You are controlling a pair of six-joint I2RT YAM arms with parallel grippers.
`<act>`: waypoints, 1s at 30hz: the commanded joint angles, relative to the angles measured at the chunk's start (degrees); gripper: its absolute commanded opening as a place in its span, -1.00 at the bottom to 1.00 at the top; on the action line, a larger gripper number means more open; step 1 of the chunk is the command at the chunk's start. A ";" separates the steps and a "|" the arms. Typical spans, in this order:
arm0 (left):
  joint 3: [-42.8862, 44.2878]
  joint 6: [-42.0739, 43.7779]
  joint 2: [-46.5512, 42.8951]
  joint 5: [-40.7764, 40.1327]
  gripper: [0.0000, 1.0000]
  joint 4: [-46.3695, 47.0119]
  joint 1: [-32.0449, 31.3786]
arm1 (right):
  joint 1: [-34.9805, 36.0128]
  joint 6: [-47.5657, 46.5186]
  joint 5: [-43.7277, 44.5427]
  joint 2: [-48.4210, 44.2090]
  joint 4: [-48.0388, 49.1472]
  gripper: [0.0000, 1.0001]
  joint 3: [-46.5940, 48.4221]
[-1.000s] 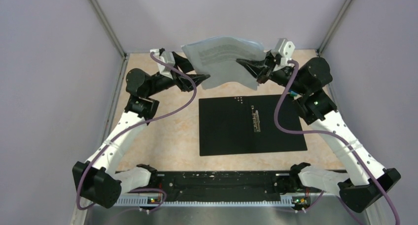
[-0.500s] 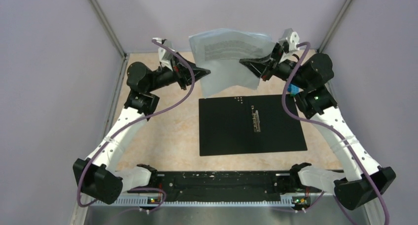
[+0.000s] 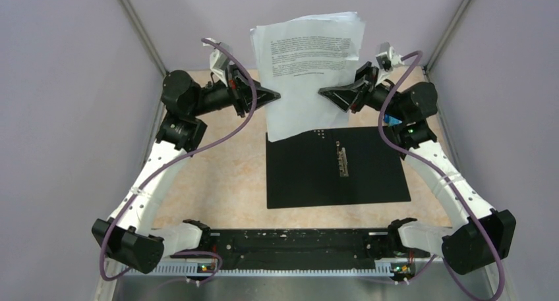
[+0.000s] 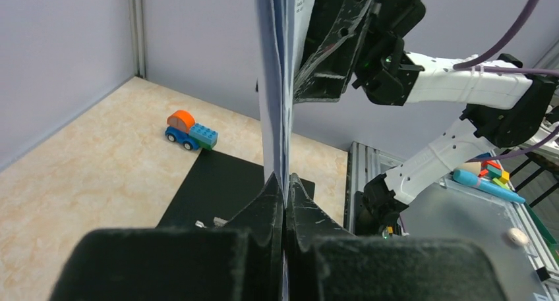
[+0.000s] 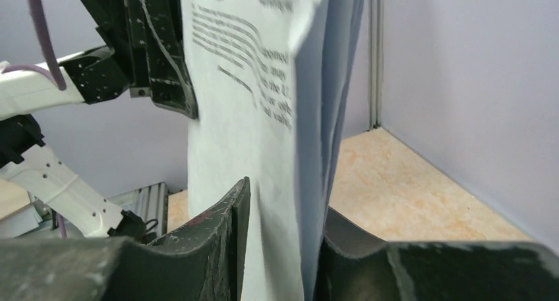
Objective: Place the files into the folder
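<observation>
Looking down from the top view, the beige surface (image 3: 217,182) fills the middle of the frame, and the folder (image 3: 310,176) lies flat on it right of centre, opened out with the black inside up. The files (image 3: 306,57) aren't in it yet. They're held up in the air at upper centre, standing roughly upright with the long axis running up-down, and the bottom edge dangles over the folder's upper left corner. The left hand (image 3: 273,95) is pinched tight on the left edge of the sheets, fingers pressed together on the paper in its wrist view. The right hand (image 3: 324,90) is still closing on the right side, with paper in the gap between its fingers. Neither arm is closer really. The folder sits straight below and toward the bottom of the frame from both hands, so I reckon the sheets need laying down that way, onto the half right of the metal clip (image 3: 341,161). A little toy car (image 4: 190,133) is parked off the folder's far corner.
</observation>
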 commanded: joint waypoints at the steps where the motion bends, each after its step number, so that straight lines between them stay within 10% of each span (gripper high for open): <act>1: 2.08 2.48 1.29 -2.61 -1.00 -6.14 -0.26 | -0.89 4.02 0.07 -0.88 4.94 -0.38 0.94; 5: 0.98 1.51 2.41 -5.31 -1.00 -5.43 -0.21 | -0.88 4.44 0.90 -0.94 2.75 -0.51 1.31; 8: -0.29 0.12 2.16 -7.02 -1.00 -2.28 -0.21 | -0.84 2.07 3.70 -0.87 -3.47 -0.97 2.56; 13: -0.38 2.67 3.68 -15.50 -0.93 -5.84 -1.98 | -0.76 -5.25 16.51 -2.94 -22.57 -1.00 5.99; 21: -6.30 -2.73 12.18 -48.98 -0.03 -1.09 -15.46 | -0.71 -16.39 35.98 -7.21 -46.26 -1.00 10.89; 30: -2.48 -11.60 30.43 -80.29 0.04 -7.42 -31.19 | -0.72 -19.27 55.67 -10.34 -55.11 -1.00 10.62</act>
